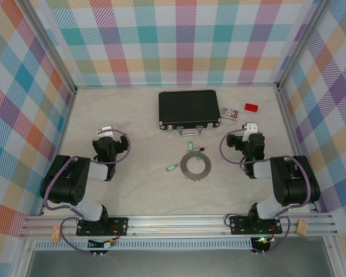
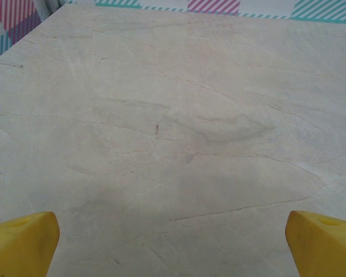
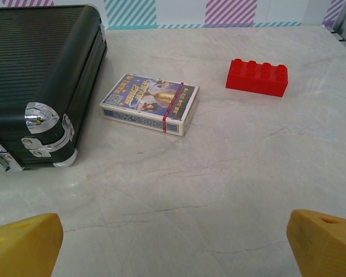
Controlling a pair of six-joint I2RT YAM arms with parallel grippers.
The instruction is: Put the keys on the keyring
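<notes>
The keyring point(image 1: 196, 164) is pictured flat at centre frame, the keys point(image 1: 190, 145) laid just beside its upper and left edges, while the left gripper point(image 2: 173, 242) and right gripper point(image 3: 173, 242) are seen wide open, empty.

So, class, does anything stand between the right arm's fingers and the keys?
Nothing visible does: bare table lies between the open right fingers and the keys by the keyring; the black case sits farther back.

Both arms sit folded, elbows out to the sides, wrists aimed at the far side. The left gripper point(image 1: 105, 131) has its jaws spread wide and empty. The right gripper point(image 1: 251, 128) is the same, with nothing between its yellow fingertips point(image 3: 26, 245).
</notes>
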